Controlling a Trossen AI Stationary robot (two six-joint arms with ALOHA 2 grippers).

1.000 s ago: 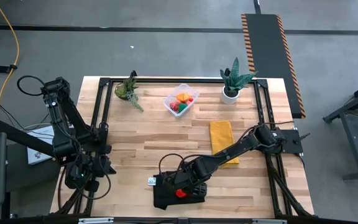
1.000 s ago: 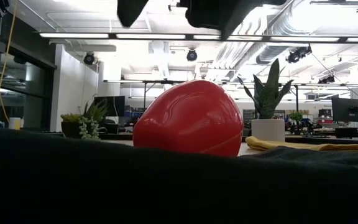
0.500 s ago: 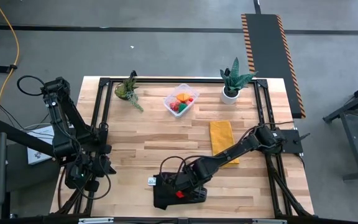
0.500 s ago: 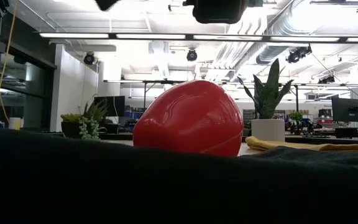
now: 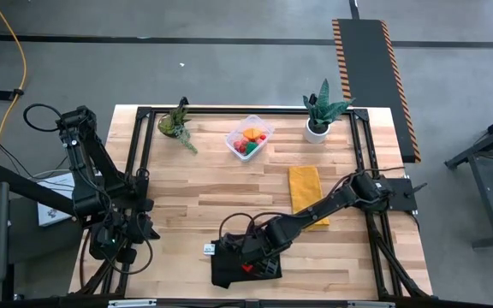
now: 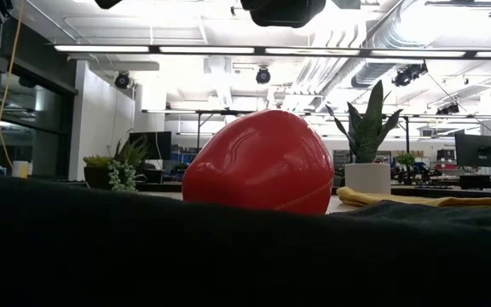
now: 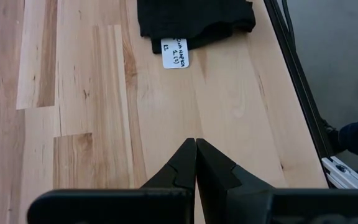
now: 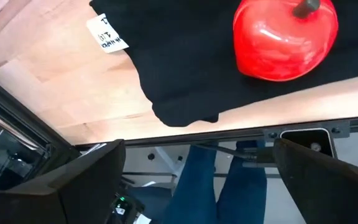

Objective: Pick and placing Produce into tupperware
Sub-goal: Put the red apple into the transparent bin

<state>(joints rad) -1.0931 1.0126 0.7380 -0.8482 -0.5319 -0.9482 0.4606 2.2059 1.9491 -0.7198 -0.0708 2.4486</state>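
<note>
Several produce pieces [image 5: 251, 139] already sit in tupperware [image 5: 237, 135]; one red piece [image 8: 284, 38] remains on black cloth [image 8: 185, 56]. Right gripper [image 5: 248, 253] hovers above, jaws spread, empty; left gripper [image 7: 196, 163] clenched, parked.

**Red toy fruit on the black cloth, tub already part filled**

A glossy red toy fruit [image 8: 284, 38], rounded and lobed with a dark stem on top, sits on a black cloth [image 8: 185, 62] at the table's near edge; in the low view its smooth red body [image 6: 258, 162] rises above the cloth's dark fold. In the high view only a small patch of its red [image 5: 247, 268] shows.

The clear, rounded-rectangular tupperware [image 5: 249, 137] stands open, turned at an angle, at the far middle of the table. Inside lie an orange piece [image 5: 252, 133], a green piece [image 5: 240, 145] and small red pieces [image 5: 262, 137], close together.
</note>
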